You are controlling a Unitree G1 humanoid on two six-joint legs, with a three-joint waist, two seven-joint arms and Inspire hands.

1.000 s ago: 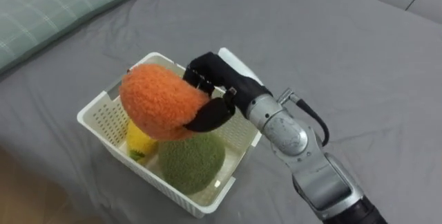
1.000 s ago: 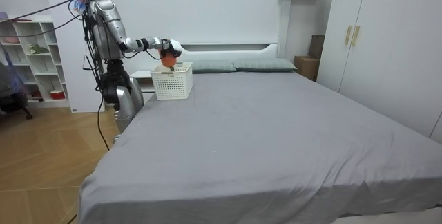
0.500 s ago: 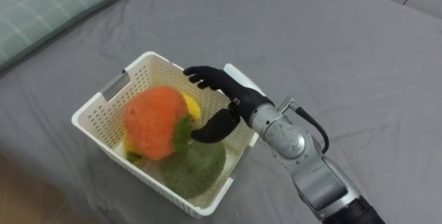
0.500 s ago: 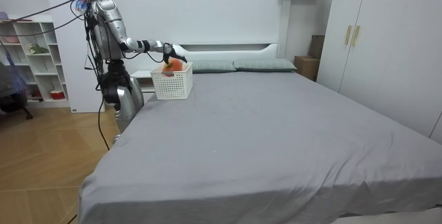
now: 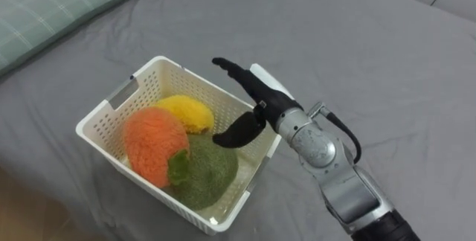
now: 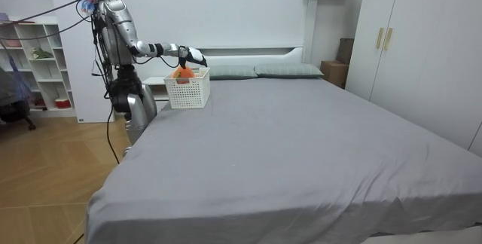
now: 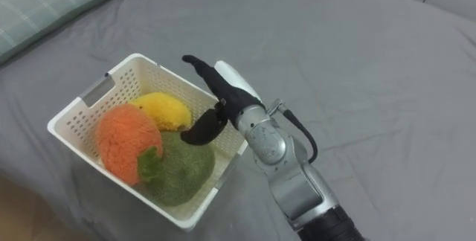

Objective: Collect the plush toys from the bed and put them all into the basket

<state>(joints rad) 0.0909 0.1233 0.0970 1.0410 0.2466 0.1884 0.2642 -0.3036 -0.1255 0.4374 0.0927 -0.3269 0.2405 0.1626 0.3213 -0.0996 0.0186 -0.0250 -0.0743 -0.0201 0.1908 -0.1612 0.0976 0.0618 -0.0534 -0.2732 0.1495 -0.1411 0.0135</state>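
A white slatted basket stands on the grey bed and holds three plush toys. An orange plush toy lies at its near left, a yellow one behind it, a green one at the right. My right hand hovers open over the basket's right rim, fingers straight, holding nothing. In the room view the basket sits at the bed's corner with that hand above it.
A green checked pillow lies at the upper left, beyond the basket. Wide bare grey sheet stretches to the right. In the room view I stand by the bed's corner, with white shelves behind and a wardrobe at the room view's right.
My right hand has opened and let go of the orange plush toy, which dropped into the basket's near left. The hand has sunk slightly toward the right rim.
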